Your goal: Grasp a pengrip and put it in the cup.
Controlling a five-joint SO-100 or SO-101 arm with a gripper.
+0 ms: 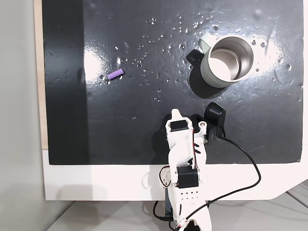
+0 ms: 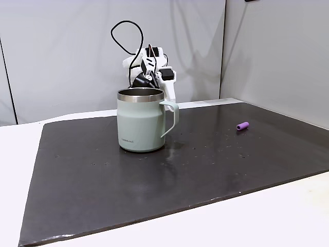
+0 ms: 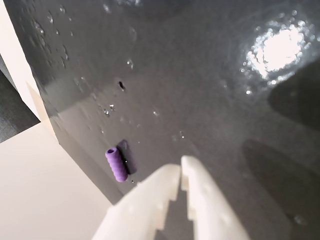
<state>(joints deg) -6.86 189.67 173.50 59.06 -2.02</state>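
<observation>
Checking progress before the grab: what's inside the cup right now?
Bare shiny steel inside the cup as far as the overhead-looking fixed view reaches; the pengrip lies on the mat.

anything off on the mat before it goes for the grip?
Nothing serious. The black mat is speckled with small droplets or pits, thickest near the cup. Cup stands upright, pengrip lies on its side, apart from it. End effector shut, empty.

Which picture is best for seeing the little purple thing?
The wrist view is best: the pengrip looks biggest there, and you can see its ribs and open end, just left of the gripper. In both fixed views it is only a tiny purple speck on the dark mat, away from the cup.
</observation>
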